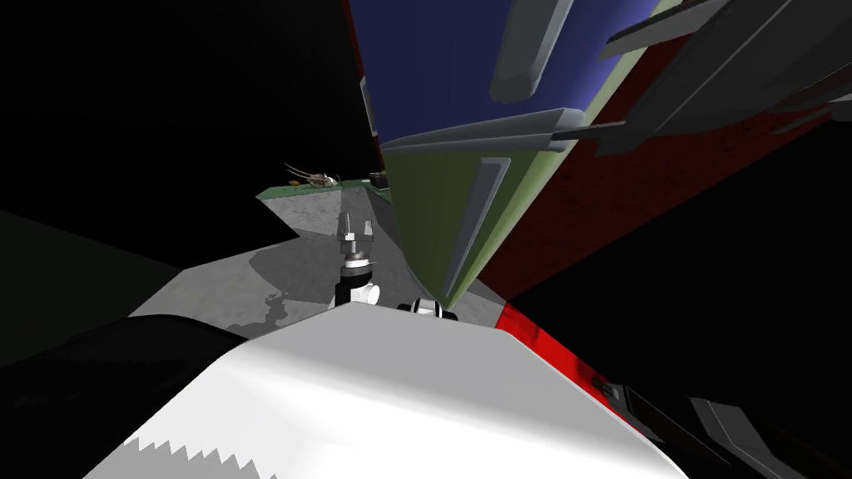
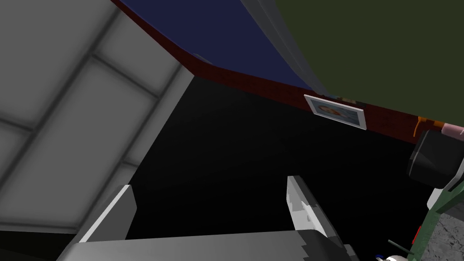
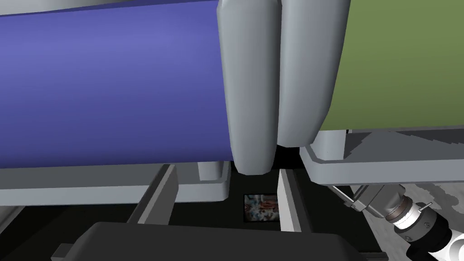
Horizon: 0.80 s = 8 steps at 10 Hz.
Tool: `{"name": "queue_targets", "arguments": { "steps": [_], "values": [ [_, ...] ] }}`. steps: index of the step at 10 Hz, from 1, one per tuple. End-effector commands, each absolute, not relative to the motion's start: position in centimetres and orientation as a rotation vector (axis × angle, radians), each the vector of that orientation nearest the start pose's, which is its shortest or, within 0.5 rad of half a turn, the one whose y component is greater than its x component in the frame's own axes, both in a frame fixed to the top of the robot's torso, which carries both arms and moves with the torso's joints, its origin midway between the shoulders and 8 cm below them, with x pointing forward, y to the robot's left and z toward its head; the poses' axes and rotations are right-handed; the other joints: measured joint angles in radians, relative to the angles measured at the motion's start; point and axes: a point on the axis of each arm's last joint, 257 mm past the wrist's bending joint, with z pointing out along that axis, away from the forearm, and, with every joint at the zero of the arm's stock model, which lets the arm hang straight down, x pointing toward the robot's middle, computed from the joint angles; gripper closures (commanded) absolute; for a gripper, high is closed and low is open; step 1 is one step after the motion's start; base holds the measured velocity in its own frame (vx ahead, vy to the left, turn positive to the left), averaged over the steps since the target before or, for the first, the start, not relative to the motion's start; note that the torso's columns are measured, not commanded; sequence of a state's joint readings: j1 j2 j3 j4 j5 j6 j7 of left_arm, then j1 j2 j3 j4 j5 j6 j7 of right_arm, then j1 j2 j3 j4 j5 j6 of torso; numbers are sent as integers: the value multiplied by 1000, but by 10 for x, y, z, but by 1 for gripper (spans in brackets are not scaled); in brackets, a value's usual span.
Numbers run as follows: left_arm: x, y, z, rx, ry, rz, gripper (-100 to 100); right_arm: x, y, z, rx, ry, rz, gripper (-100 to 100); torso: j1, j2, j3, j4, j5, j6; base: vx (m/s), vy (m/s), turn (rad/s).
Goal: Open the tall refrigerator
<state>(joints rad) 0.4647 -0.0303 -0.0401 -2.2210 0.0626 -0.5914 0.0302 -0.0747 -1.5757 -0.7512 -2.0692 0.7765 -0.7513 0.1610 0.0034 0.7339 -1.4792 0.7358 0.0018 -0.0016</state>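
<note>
**Right gripper [image 3: 226, 181] posed at the handles of the tall refrigerator [image 1: 416, 50]**

The refrigerator is seen close ahead, slightly to the right, with a blue upper door [image 3: 113, 90] and a green lower door [image 3: 398, 68]. The right jaws are spread, and the end of the blue door's grey handle [image 3: 251, 90] is lined up just beyond the gap between them. Contact cannot be told. A second grey handle [image 3: 308, 72] is set just beside it. The left gripper [image 2: 210, 183] is held low, left of the refrigerator, over the grey floor [image 1: 250, 283], its jaws spread on nothing.
</note>
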Motion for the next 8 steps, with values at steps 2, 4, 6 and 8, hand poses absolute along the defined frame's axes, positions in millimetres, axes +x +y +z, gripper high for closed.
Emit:
{"name": "queue_targets", "arguments": {
  "steps": [2, 4, 6, 8],
  "values": [
    [343, 273, 27, -683, 490, -1432, 0, 355, -199, 272, -1502, 607, -470, 100, 17, 8, 4, 6, 8, -1, -91, 276, -199],
    [343, 273, 27, -683, 490, -1433, 0, 364, -207, 273, -1493, 633, -494, 100, 18, 4, 0, 5, 11, -5, -125, 305, -176],
    [343, 273, 27, -683, 490, -1433, 0, 369, -211, 273, -1488, 646, -506, 100, 14, -1, -4, 4, 10, -7, -161, 257, -117],
    [343, 273, 27, -683, 490, -1433, 0, 378, -219, 273, -1479, 670, -530, 100, 10, 0, -3, 5, 7, -3, -162, 324, -237]
  ]
}}
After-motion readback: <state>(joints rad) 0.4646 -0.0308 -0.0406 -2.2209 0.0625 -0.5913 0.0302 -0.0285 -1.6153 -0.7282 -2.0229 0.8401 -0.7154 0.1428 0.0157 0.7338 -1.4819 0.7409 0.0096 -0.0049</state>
